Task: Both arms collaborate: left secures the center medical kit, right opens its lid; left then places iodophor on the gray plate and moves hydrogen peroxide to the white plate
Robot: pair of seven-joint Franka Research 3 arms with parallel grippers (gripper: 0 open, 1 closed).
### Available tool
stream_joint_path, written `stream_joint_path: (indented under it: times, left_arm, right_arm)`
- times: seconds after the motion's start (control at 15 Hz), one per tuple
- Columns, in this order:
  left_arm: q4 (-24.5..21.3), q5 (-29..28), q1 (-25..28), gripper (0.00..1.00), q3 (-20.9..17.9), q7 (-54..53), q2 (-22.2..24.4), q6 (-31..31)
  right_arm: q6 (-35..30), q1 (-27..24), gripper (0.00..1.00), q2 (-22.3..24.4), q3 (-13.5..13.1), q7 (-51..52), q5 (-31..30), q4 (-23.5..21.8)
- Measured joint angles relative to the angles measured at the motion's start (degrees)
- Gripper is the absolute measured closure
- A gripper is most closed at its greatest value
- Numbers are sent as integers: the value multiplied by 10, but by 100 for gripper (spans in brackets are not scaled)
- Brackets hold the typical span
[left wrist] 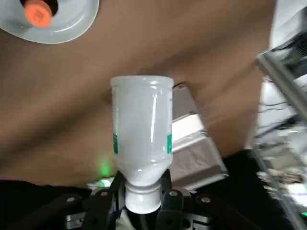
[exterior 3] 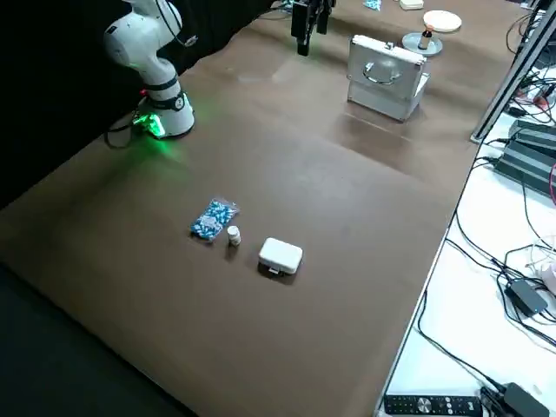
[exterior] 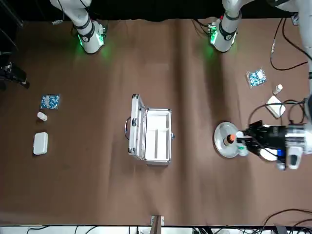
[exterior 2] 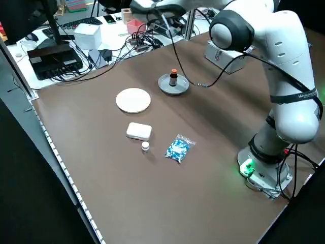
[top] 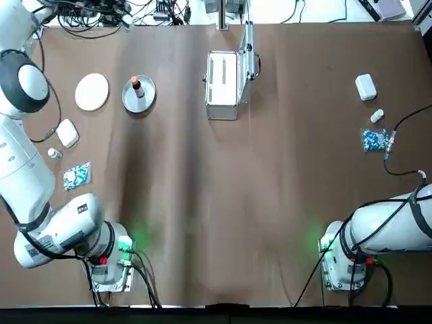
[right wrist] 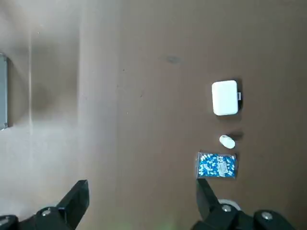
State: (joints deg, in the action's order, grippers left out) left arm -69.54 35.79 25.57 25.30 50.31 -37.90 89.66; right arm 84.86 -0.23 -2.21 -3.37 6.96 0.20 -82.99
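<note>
At right in the front view, the left gripper [exterior: 244,142] grips the hydrogen peroxide [left wrist: 142,139] — right gripper [right wrist: 143,191] wide open, empty.

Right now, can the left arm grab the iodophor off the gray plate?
Probably not yet: the left gripper, near the plates, is shut on the hydrogen peroxide. The iodophor itself stands uncovered on the gray plate.

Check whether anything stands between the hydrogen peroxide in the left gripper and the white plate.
Nothing visible blocks the hydrogen peroxide, held by the left gripper, from the bare white plate. The iodophor stands on the neighboring gray plate, beside the white one.
</note>
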Motion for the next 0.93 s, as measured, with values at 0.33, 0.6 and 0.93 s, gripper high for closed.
stream_joint_path:
  times: [0.33,0.6,0.93]
  left_arm:
    - [-14,103,107,67,-2,58,-28,-21]
    - [-19,146,166,67,-2,102,-84,-45]
    - [-21,161,215,67,-3,112,-159,-56]
  right_arm:
    - [0,0,1,0,0,0,0,0]
    - [0,0,1,0,0,0,0,0]
    - [0,0,1,0,0,0,0,0]
